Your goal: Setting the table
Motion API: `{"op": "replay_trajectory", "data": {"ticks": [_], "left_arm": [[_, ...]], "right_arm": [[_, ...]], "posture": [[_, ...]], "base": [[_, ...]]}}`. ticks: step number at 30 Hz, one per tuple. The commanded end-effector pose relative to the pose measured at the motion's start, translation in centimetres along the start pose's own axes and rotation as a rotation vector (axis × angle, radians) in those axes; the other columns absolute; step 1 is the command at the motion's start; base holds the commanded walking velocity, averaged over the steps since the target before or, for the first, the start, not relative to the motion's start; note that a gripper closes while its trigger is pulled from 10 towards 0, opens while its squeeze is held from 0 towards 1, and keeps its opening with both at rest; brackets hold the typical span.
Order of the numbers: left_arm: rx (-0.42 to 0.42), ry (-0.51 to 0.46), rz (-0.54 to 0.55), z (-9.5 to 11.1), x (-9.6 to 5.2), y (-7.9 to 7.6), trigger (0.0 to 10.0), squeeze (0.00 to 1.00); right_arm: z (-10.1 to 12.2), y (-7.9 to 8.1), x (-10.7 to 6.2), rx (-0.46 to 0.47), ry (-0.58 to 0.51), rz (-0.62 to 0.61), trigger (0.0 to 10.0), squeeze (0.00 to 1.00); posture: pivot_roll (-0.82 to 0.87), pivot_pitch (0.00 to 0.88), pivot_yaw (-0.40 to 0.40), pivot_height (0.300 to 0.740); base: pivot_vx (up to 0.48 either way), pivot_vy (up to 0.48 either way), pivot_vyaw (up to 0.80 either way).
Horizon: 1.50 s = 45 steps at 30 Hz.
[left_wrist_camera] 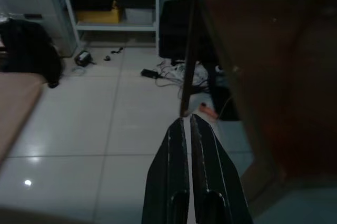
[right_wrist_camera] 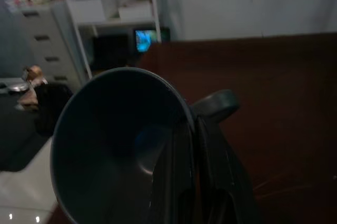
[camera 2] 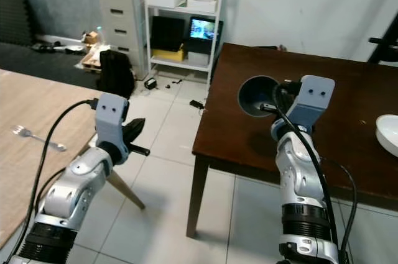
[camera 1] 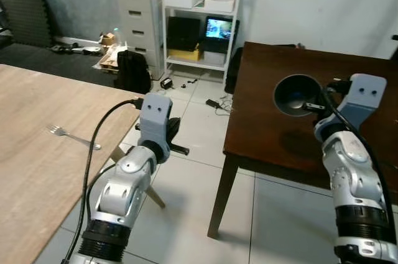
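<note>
Holding: right end effector [camera 1: 314,107] clamped on dark cup [camera 1: 296,95], raised above dark table [camera 1: 273,133]
Left end effector [left_wrist_camera: 188,129]: fingers together, empty, over tiled floor [camera 1: 193,171]
Fork [camera 1: 73,136]: on light table [camera 1: 31,171]
Cut off: white dish [camera 2: 388,133]
Far: shelving [camera 1: 202,9], blurry

Right gripper [right_wrist_camera: 196,145] fingers hide part of the dark cup [camera 1: 297,95]'s rim in the wrist view, and the cup's lower edge is cut off by the frame. The white bowl [camera 2: 388,132] is cropped by the right eye view's edge, and the light wooden table [camera 1: 37,171] runs off the left and bottom. Items on the white shelf [camera 1: 202,3] and the picture on the small screen [camera 1: 219,28] are too small and blurred to identify.
</note>
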<state>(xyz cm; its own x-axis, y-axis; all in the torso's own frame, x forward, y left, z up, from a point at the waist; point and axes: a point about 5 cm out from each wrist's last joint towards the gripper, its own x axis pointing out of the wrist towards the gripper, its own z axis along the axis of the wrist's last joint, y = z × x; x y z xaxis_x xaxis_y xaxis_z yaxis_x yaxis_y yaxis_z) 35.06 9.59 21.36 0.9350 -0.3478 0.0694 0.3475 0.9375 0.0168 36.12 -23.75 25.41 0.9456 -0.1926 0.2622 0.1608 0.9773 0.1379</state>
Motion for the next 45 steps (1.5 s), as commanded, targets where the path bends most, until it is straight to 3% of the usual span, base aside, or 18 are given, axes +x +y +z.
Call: {"op": "replay_trajectory", "data": {"ticks": [1, 11, 29, 45], "left_arm": [[0.010, 0.003, -0.007, -0.13, -0.02, -0.18, 10.0, 0.00], [0.009, 0.004, -0.007, -0.17, 0.00, -0.22, 10.0, 0.00], [0.009, 0.002, -0.021, -0.21, 0.03, -0.40, 10.0, 0.00], [-0.016, 0.010, -0.013, -0.24, 0.11, -0.25, 10.0, 0.00]], "right_arm": [[0.52, -0.32, -0.03, 0.006, -0.027, -0.015, 10.0, 0.00], [0.49, -0.32, -0.04, 0.007, -0.026, -0.014, 10.0, 0.00], [0.26, -0.26, -0.14, 0.007, -0.022, -0.009, 10.0, 0.00], [0.28, -0.23, -0.09, 0.006, -0.022, -0.010, 10.0, 0.00]], "posture": [[-0.03, 0.117, 0.072, 0.740], [-0.03, 0.117, 0.072, 0.740], [-0.03, 0.104, 0.076, 0.740], [-0.04, 0.109, 0.076, 0.740]], "base": [[0.262, -0.398, 0.00], [0.275, -0.363, 0.00], [0.000, -0.349, 0.00], [0.000, 0.000, 0.00]]}}
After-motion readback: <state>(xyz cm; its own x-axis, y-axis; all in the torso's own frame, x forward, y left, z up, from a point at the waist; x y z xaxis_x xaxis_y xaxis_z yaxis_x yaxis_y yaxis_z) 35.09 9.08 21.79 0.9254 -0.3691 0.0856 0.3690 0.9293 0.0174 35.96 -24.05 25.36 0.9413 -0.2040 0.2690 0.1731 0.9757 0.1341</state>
